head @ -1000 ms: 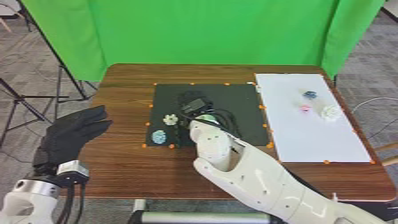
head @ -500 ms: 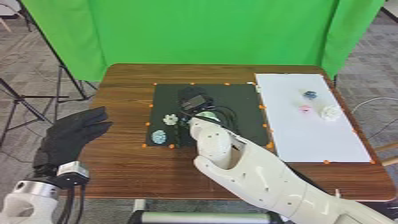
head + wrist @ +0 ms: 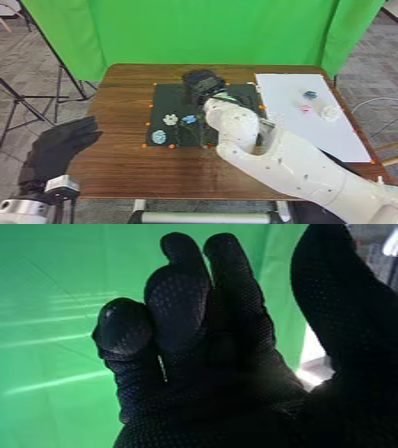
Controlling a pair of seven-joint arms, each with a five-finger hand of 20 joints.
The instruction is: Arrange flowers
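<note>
While the left robot hand [image 3: 55,147] is hovering by the left edge of the surface [image 3: 120,170], fingers extended, a light-blue flower [image 3: 158,136], a white flower [image 3: 170,119] and a blue flower [image 3: 189,119] are lying on the dark mat [image 3: 173,95]. Over the mat's far edge, the right robot hand [image 3: 202,82] is hanging partly open, thumb apart from its fingers, its white arm [image 3: 289,167] slanting from the near right. A pink flower [image 3: 306,108], a grey-blue flower [image 3: 309,94] and a larger white flower [image 3: 330,113] are resting on the white sheet [image 3: 338,142].

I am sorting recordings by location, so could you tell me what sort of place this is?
Probably a robotics lab or test room: a green curtain hangs behind the brown table, a black stand is at the left, and orange marks edge the dark mat.
</note>
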